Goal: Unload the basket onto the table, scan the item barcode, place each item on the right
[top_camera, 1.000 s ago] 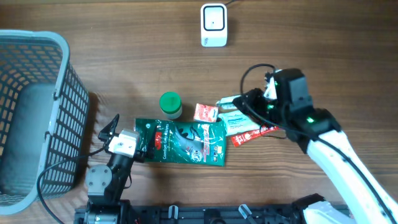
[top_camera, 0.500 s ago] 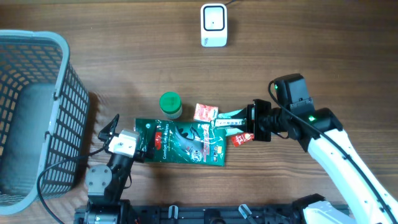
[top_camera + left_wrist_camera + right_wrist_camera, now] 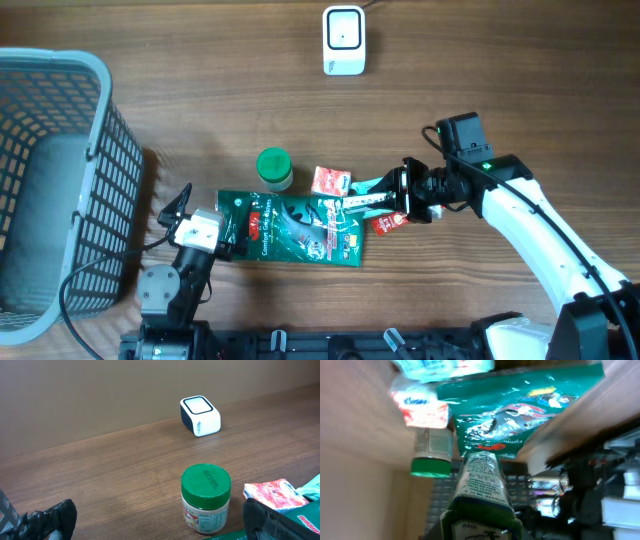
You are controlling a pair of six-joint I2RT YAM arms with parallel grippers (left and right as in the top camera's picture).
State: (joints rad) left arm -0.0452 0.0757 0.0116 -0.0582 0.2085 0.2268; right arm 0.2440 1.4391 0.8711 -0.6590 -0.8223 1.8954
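Observation:
The item, a small green-and-white labelled bottle [image 3: 366, 191], hangs sideways over the table, and my right gripper [image 3: 398, 196] is shut on it. In the right wrist view the bottle [image 3: 481, 482] fills the lower middle and hides the gripper [image 3: 481, 522] fingers behind it. The white barcode scanner [image 3: 343, 40] stands at the table's far edge, well away from the bottle; the left wrist view shows the scanner [image 3: 200, 416] too. My left gripper [image 3: 205, 228] rests wide open at the near left, its black fingertips [image 3: 47, 519] with nothing between them.
A grey mesh basket [image 3: 60, 180] stands at the left. A green-lidded jar [image 3: 273, 168], a green foil bag [image 3: 300, 228], a red-and-white packet [image 3: 331, 180] and a red sachet [image 3: 388, 222] lie in the middle, under and beside the held bottle.
My right arm has swung its wrist round and lower, carrying the bottle toward the near side over the packets and the bag's edge. The left arm has not moved.

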